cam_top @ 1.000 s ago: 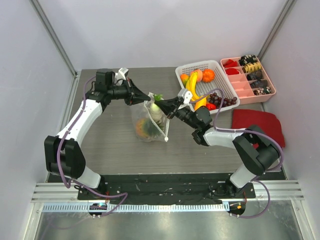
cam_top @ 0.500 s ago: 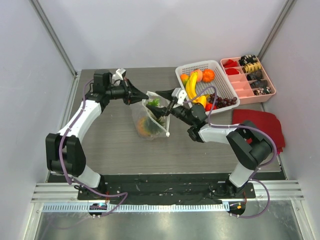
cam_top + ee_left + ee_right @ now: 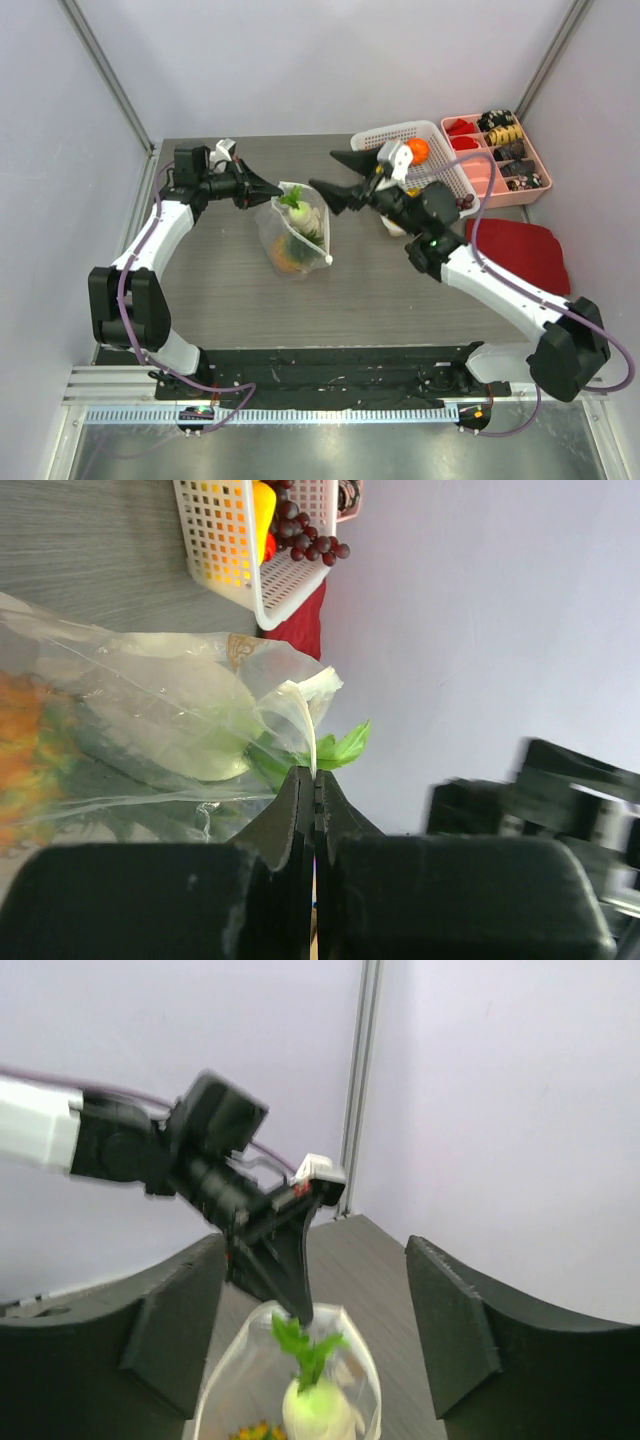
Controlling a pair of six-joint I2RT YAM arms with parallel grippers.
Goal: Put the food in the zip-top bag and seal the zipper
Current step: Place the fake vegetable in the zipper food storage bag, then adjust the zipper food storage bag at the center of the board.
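The zip-top bag [image 3: 295,240] hangs over the table's middle with its mouth open upward, and my left gripper [image 3: 268,190] is shut on its top edge. Through the left wrist camera my left gripper [image 3: 315,776] pinches that thin rim. Inside the bag [image 3: 365,1360] a white radish [image 3: 320,1410] stands with its green leaves [image 3: 305,1345] poking out of the mouth. An orange scaly fruit [image 3: 285,256] lies lower in the bag. The zipper strip [image 3: 318,250] runs along the mouth edge, unsealed. My right gripper [image 3: 333,173] hovers open and empty to the right of the bag.
A white mesh basket [image 3: 405,130] holding more food stands at the back right, partly behind my right arm. To its right sits a pink compartment tray [image 3: 480,172]. A red cloth [image 3: 520,250] lies in front of the tray. Walls close in on both sides.
My right gripper opened and drew back up and to the right. My left gripper shifted slightly left with the bag edge.
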